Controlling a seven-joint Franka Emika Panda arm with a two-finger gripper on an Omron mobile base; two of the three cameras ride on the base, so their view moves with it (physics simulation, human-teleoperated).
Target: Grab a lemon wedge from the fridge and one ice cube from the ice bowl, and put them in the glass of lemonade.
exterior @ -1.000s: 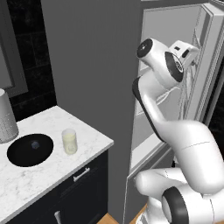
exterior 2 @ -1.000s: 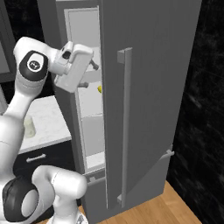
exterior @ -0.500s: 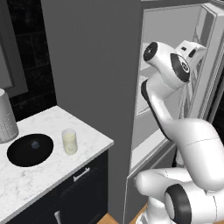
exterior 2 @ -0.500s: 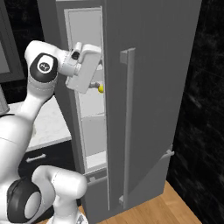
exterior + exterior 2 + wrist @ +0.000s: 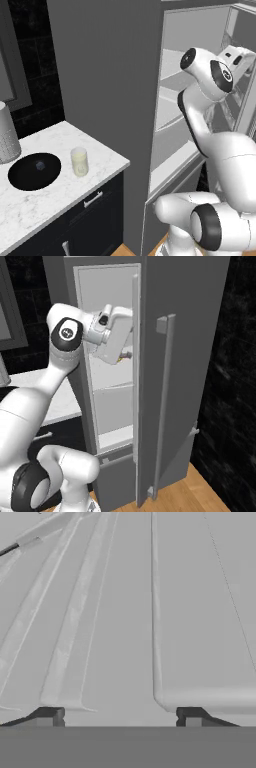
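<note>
The fridge [image 5: 195, 331] stands open, and its grey door with the long bar handle [image 5: 164, 406] swings to the right. My arm reaches into the white interior [image 5: 175, 100], with the hand [image 5: 234, 54] up at an upper shelf. A small yellow speck under the hand, the lemon wedge [image 5: 121, 359], is mostly covered by it. In the hand view my gripper [image 5: 120, 718] is open, and I see the inner side of the fridge door between the tips. On the counter sit the black ice bowl [image 5: 20, 177] with an ice cube [image 5: 40, 164] in it, and beside it the glass of lemonade [image 5: 79, 161].
A white paper towel roll [image 5: 7, 134] stands behind the bowl at the far left. The marble counter [image 5: 60, 200] ends against the fridge's grey side wall [image 5: 110, 75]. The fridge door edge [image 5: 136, 381] is close to the right of my hand.
My hand has pushed the fridge door wider open from the inside. It now covers most of the yellow wedge, which showed beside it before. Nothing on the counter has moved.
</note>
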